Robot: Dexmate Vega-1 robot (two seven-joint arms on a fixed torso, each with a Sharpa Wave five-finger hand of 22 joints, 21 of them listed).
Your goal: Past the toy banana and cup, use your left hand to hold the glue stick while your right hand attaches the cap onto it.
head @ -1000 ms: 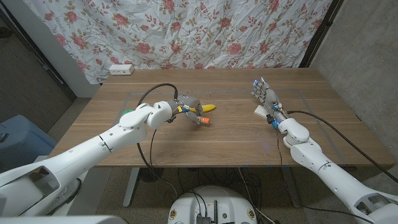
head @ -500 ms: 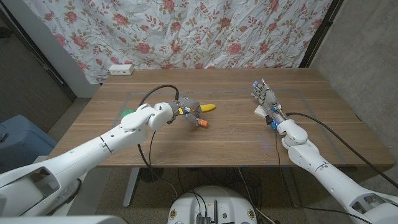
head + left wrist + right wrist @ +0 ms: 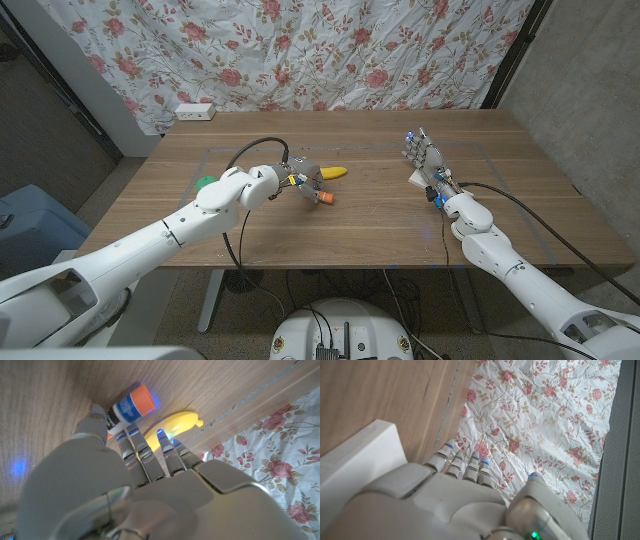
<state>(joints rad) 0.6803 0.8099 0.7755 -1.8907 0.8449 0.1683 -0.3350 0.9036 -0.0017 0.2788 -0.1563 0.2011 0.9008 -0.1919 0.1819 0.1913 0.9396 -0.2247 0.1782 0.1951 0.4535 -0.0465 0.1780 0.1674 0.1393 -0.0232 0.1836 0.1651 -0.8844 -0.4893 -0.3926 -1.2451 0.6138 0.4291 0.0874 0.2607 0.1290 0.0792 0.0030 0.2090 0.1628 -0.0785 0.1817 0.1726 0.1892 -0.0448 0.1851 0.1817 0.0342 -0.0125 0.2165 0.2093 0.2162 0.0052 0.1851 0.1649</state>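
Observation:
My left hand (image 3: 298, 180) is at the table's middle and grips the glue stick (image 3: 322, 196), whose orange end pokes out to the right, low over the wood. In the left wrist view the glue stick (image 3: 131, 406), with its white and blue label, lies between the thumb and the fingers (image 3: 135, 450). The yellow toy banana (image 3: 335, 172) lies just behind the hand, and it is beyond the fingertips as the toy banana (image 3: 172, 427). My right hand (image 3: 424, 160) stands at the right with its fingers apart and upright, holding nothing.
A white block (image 3: 417, 180) lies beside my right hand, close under it as the white block (image 3: 360, 460). Something green (image 3: 205, 182) peeks out behind my left forearm. A floral cloth (image 3: 330, 50) hangs behind the table, and a power strip (image 3: 194, 111) lies at the back left.
The glue stick's orange end has dipped slightly and drawn a little toward the left hand. The right hand has barely shifted.

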